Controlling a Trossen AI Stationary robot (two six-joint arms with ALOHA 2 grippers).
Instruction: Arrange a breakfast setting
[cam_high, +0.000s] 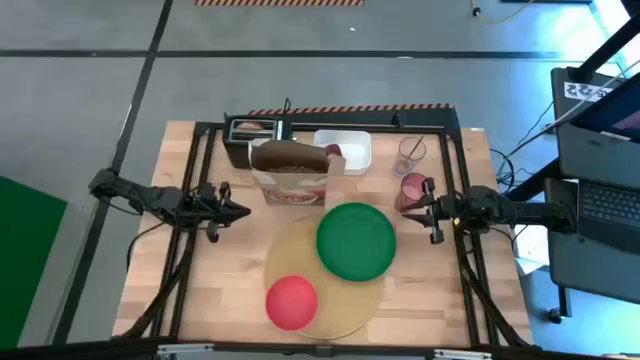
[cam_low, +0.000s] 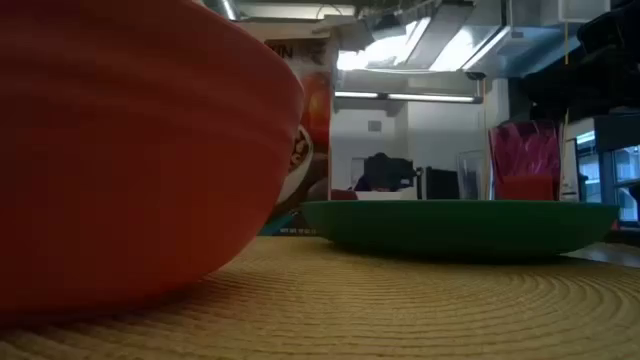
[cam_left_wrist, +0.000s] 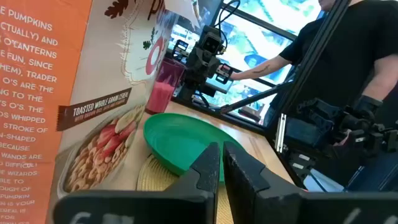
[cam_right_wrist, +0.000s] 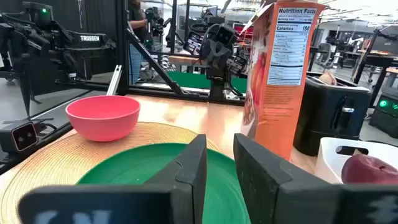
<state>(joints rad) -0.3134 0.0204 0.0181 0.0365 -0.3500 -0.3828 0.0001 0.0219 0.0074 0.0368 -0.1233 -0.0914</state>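
The tan mat (cam_high: 335, 310) lies at the table's near middle. The green plate (cam_high: 356, 240) rests on its far right part and the red bowl (cam_high: 291, 300) on its near left part. The cereal box (cam_high: 290, 172) stands upright beyond the mat. The pink cup (cam_high: 411, 187) stands on the table right of the plate. My right gripper (cam_right_wrist: 219, 146) hovers just near the cup, level and pointing left over the plate, narrowly open with nothing between its fingers. My left gripper (cam_left_wrist: 222, 149) is shut and empty, left of the box (cam_left_wrist: 81, 93), pointing right.
A black toaster (cam_high: 255, 128) with a bagel (cam_right_wrist: 326, 78) sticking out of its top stands at the far edge. Beside it a white tray (cam_high: 350, 145) holds the red apple (cam_right_wrist: 367, 169). A clear cup (cam_high: 410, 150) stands beyond the pink cup. A person stands beyond the table's right side.
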